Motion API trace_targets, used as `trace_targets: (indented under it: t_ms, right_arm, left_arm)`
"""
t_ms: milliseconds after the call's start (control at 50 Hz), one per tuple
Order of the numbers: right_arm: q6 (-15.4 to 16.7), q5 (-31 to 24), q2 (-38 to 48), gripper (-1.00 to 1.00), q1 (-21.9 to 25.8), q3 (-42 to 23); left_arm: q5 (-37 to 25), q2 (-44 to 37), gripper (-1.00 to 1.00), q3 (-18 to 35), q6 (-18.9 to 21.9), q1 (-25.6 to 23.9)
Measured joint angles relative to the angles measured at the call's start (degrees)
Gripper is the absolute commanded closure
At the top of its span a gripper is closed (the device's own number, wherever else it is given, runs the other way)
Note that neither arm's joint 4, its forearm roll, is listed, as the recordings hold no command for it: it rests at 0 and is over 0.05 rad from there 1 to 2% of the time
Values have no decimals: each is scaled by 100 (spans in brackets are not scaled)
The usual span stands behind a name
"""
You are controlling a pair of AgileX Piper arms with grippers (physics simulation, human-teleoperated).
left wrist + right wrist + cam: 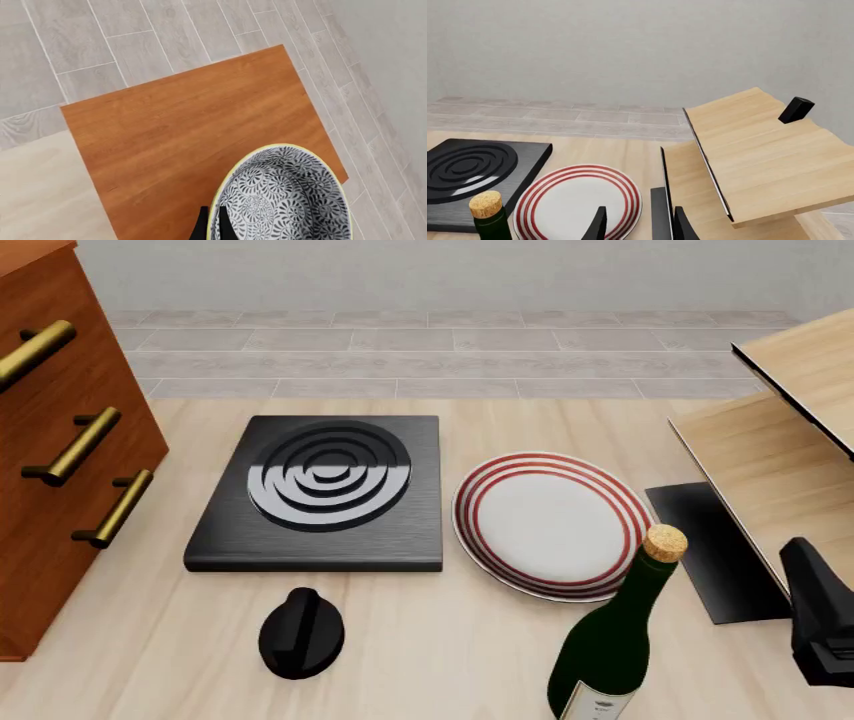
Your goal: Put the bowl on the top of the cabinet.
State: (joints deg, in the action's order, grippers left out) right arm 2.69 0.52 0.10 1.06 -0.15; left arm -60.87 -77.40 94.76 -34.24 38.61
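- My left gripper [212, 225] pinches the bowl [283, 197] by its rim.
- The bowl sits above the cabinet [187, 135] top, at one corner.
- My right gripper [637, 226] hangs spread, near the plate [577, 202].

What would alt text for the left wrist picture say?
The left gripper pinches the rim of a black-and-white patterned bowl above the reddish-brown cabinet top, with grey tiled floor beyond.
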Motion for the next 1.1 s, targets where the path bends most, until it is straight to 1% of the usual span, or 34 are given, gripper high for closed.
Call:
trace_targets:
  t_ms: [840, 860, 1100]
  right_arm:
    - [37, 11, 10, -100, 6, 12]
    - [37, 11, 10, -100, 6, 13]
    - [34, -3, 2, -100, 4, 14]
  left_arm:
    - [546, 239, 100, -526, -98, 43]
    - [553, 244, -100, -531, -104, 36]
    - [592, 279, -100, -653, -148, -113]
